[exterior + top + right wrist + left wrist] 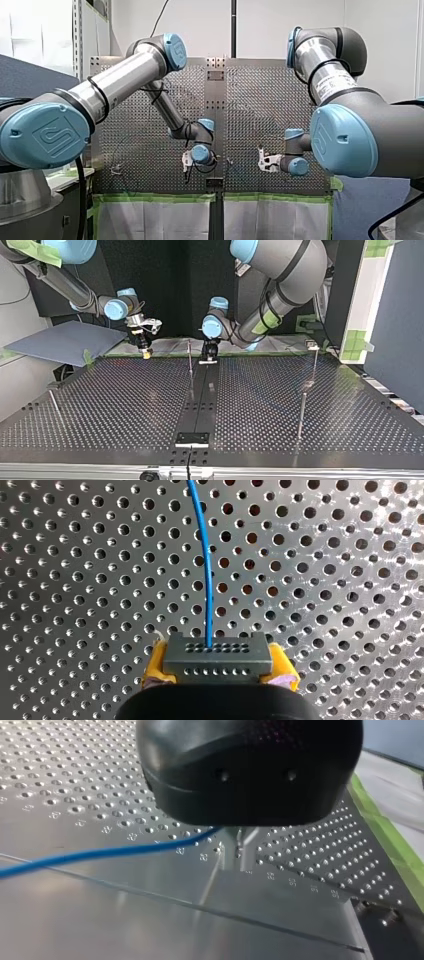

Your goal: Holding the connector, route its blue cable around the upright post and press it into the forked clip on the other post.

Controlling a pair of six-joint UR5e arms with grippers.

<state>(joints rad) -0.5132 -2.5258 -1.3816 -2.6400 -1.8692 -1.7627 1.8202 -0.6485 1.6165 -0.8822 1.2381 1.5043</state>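
My right tool (218, 664) was pinching the connector (218, 652). In the right wrist view its yellow pads (156, 666) pressed against the two ends of the grey block, which showed two rows of small holes. The blue cable (207, 580) left a hole in the upper row and ran straight ahead of the tool, in a slight bow over the perforated worktop (325, 580).

In the top view my right arm came in from the left. Its tool pointed down close to the worktop's far edge, with a yellow tip just above the plate. My left tool (208, 356) hung just beside it toward the view's middle, over the plain strip (200, 400) that splits the two perforated halves. A thin upright post (190, 359) stood between the two tools, closer to the left one.

Another thin post (315, 362) stood near the far edge at the view's right, and one more (301, 415) stood nearer the camera on that side. I could not make out which of them bore the forked clip.

In the left wrist view the tool's black housing filled the upper part. The blue cable came out from under it and ran away to one side, low over the plain plate. I could not tell whether my left tool was spread or pressed together, nor whether it touched the cable. A green tape strip (395, 840) edged the worktop beside it.
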